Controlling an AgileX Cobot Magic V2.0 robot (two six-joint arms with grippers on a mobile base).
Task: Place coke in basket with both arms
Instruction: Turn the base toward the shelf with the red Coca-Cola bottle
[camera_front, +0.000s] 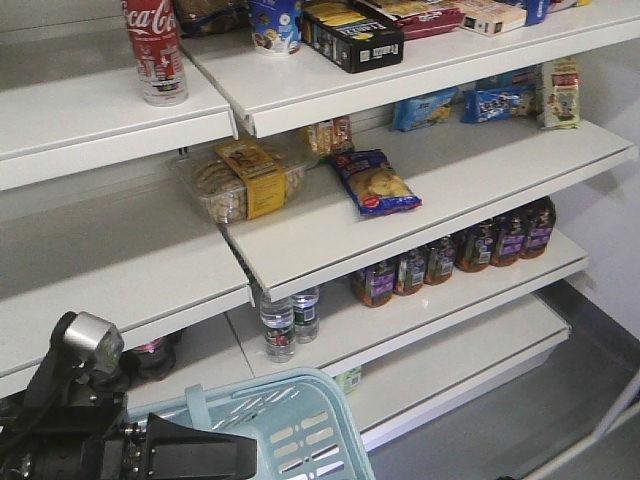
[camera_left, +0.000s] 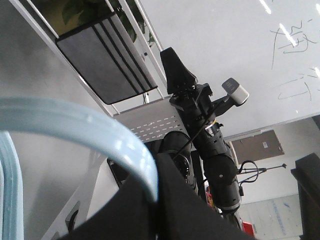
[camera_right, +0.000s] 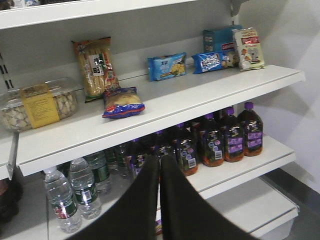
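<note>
The coke (camera_front: 155, 50) stood near the front edge of the upper shelf (camera_front: 90, 125). The left pincer (camera_left: 156, 197) clamped the basket (camera_front: 320, 420) by its handle; the right pincer (camera_right: 159, 167) was closed, empty.

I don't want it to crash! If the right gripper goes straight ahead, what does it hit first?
The right gripper would probably meet the dark purple-capped bottles on the lower shelf; depth is unclear.

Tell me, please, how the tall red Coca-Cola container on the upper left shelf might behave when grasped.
The tall red Coca-Cola container stands upright and narrow, so a sideways nudge would probably tip it. Its cylindrical body would likely roll once down. Its smooth wall may slip.
</note>
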